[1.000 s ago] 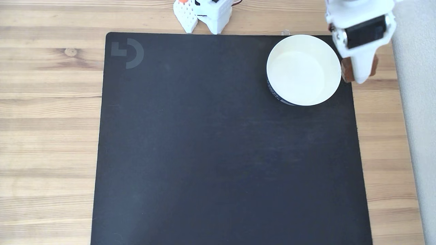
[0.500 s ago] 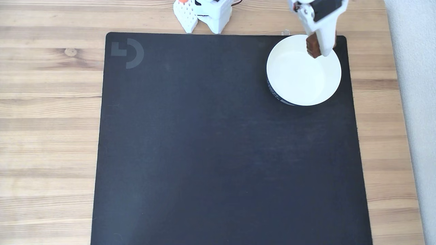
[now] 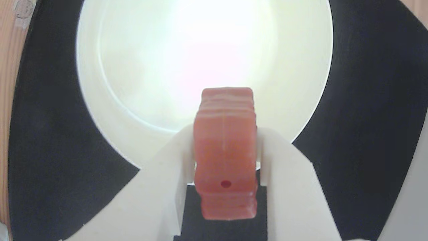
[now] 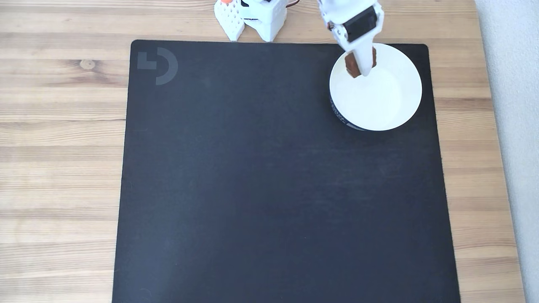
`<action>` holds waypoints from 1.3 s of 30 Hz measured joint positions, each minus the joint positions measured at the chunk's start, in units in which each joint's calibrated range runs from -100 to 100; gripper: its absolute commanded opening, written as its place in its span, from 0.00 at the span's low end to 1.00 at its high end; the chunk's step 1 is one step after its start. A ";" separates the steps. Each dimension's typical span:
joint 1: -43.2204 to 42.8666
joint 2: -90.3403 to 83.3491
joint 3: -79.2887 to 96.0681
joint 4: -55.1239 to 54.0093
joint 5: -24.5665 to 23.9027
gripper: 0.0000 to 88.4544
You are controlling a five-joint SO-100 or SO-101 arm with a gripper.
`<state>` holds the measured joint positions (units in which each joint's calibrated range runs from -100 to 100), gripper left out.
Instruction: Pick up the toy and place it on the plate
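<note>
A pale wooden surface (image 4: 63, 126) carries a large black mat (image 4: 273, 189), with a grey strip along the right edge of the frame.

In the fixed view, the white plate (image 4: 391, 105) sits at the mat's upper right corner. The arm reaches down from the top edge, its base (image 4: 257, 17) at top centre, and the claw (image 4: 361, 67) hangs over the plate's upper left rim, pointing downward and clamping the reddish-brown toy (image 4: 351, 67).

In the wrist view, the claw (image 3: 225, 150) pinches the toy (image 3: 225, 154) between both white fingers (image 3: 167, 174), its tiny dark hole facing the camera. The plate (image 3: 117, 100) fills the upper frame, the toy overlapping its near rim.

Judging by this, the pickup is done and the carry nearly so; what remains is a slight move inward, lowering and release.
</note>
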<state>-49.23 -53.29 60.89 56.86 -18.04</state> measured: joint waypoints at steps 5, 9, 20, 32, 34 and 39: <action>-0.08 0.00 6.42 -6.16 0.00 0.03; -0.08 0.00 9.64 -10.38 0.00 0.04; 0.00 0.00 10.49 -11.23 0.00 0.31; 1.58 -0.33 9.54 -14.77 0.00 0.12; 2.58 -0.33 8.12 -16.38 0.00 0.03; 7.82 -0.50 1.98 -18.15 0.00 0.03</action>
<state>-41.41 -53.79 62.87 38.71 -18.04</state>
